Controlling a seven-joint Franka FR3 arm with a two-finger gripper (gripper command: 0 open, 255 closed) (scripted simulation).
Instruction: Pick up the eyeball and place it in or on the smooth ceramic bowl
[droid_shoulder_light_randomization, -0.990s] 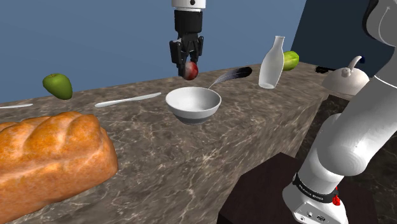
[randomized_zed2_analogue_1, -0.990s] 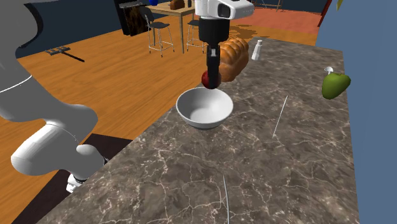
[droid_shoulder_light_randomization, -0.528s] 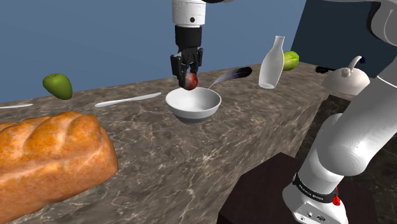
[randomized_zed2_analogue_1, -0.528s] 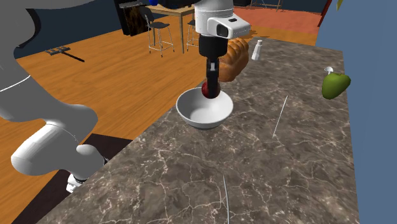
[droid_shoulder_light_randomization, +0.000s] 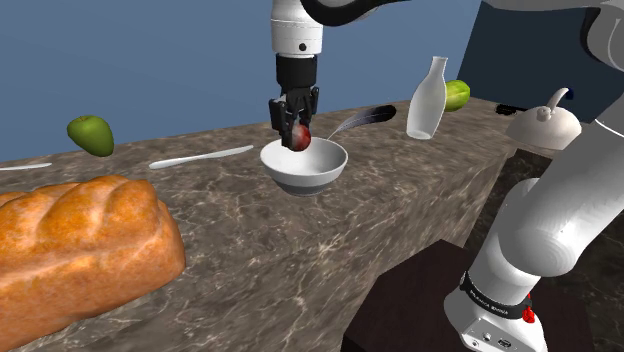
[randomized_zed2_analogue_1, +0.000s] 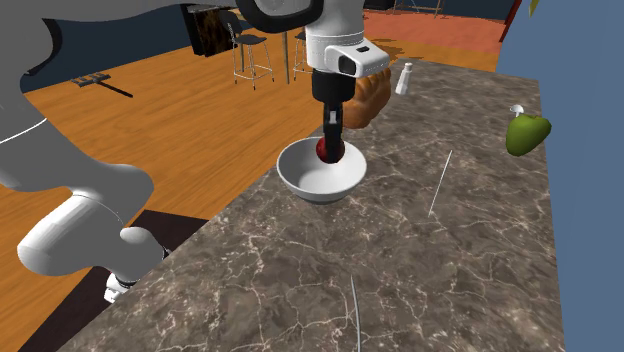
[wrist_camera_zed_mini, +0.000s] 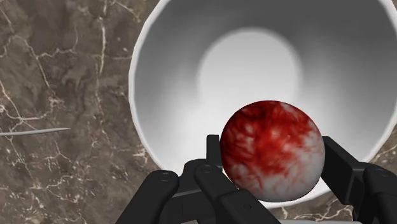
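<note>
At arm's tip, gripper (droid_shoulder_light_randomization: 297, 130) points straight down, fingers pinching the red-veined eyeball (wrist_camera_zed_mini: 272, 149). Eyeball hangs at about rim level of the white bowl (droid_shoulder_light_randomization: 318, 176), off its centre; contact with the bowl floor unclear. Bowl sits on marble counter (droid_shoulder_light_randomization: 300, 262). Behind it lie a knife (droid_shoulder_light_randomization: 200, 156) and feather (droid_shoulder_light_randomization: 362, 119); bottle (droid_shoulder_light_randomization: 427, 98) toward shoulder view's right, bread (droid_shoulder_light_randomization: 70, 240) lower left.
</note>
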